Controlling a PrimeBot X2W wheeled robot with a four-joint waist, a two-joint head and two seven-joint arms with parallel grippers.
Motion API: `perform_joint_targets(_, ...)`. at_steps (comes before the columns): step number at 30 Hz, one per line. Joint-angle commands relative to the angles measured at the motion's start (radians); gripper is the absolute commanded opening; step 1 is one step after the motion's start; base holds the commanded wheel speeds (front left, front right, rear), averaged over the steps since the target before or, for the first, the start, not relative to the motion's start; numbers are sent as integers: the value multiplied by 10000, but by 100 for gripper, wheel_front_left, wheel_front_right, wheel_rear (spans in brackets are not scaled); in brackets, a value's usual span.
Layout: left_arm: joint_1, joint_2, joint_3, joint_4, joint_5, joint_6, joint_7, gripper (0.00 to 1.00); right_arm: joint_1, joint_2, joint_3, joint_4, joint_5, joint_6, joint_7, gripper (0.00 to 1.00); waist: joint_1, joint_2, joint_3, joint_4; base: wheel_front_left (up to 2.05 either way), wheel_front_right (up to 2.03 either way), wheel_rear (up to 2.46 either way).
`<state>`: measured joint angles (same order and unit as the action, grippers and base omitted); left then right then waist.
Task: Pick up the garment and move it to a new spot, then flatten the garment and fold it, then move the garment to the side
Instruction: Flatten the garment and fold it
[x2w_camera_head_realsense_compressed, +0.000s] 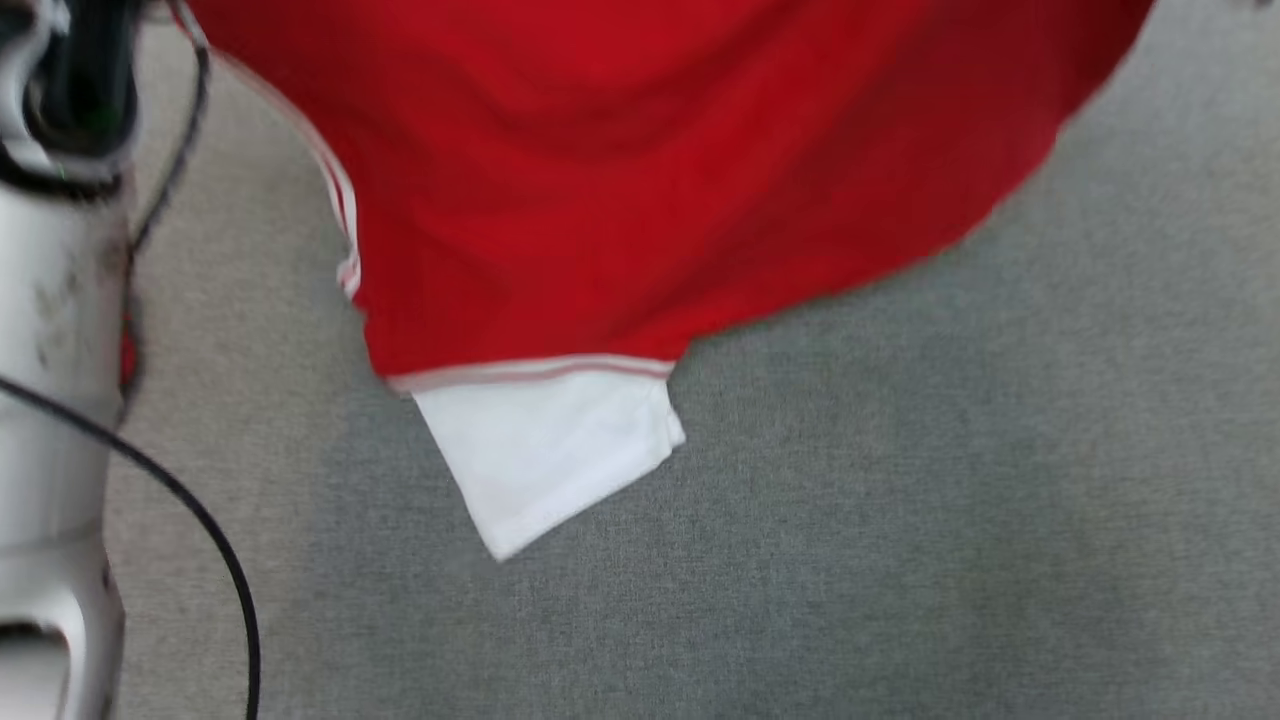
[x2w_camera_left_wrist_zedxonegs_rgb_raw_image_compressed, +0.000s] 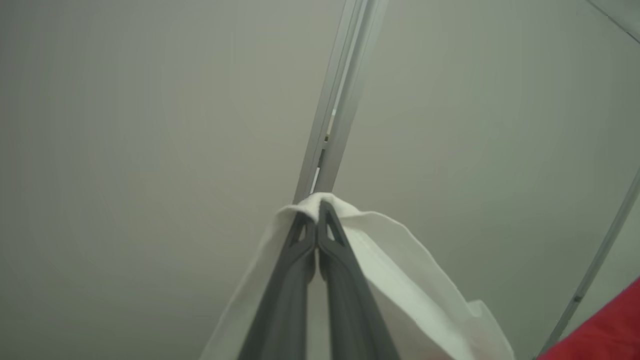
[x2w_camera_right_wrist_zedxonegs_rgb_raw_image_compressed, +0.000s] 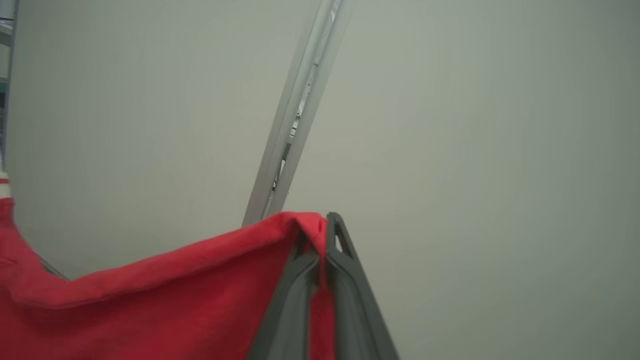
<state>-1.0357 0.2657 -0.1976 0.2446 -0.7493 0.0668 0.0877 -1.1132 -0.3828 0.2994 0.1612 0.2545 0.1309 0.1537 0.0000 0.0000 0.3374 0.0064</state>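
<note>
Grey woven surface lies under the red garment, which spreads across the top of the head view with its white sleeve hanging lowest. The left gripper is pinched tight on a fold of white cloth. The right gripper is clamped on a red edge. Behind both are a pale wall and a metal rail. A pale forearm with a black cable stands at the head view's left.
</note>
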Motion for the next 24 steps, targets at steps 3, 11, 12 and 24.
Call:
perform_joint_targets(3,-1949,-250,103,1440,312,-340,-980,0,-2007,141,564,1532,-345,-3,-1099,0,0,0,1650,-36,0,0,0)
perform_joint_targets(11,-5200,-870,582,3348,1305,-1024,-3512,0,-5215,1100,-146,4682,-2014,-3,-4093,0,0,0,2232,187,0,0,0)
perform_joint_targets(12,-5370,-935,869,3045,1525,-1121,-3535,0,-5332,1184,-368,4823,-2185,-3,-4155,0,0,0,2288,228,0,0,0)
perform_joint_targets(24,-3524,-1812,1222,4150,2576,-1916,-3526,0,-3260,1263,-299,5221,-2697,-3,-4193,0,0,0,2659,470,0,0,0)
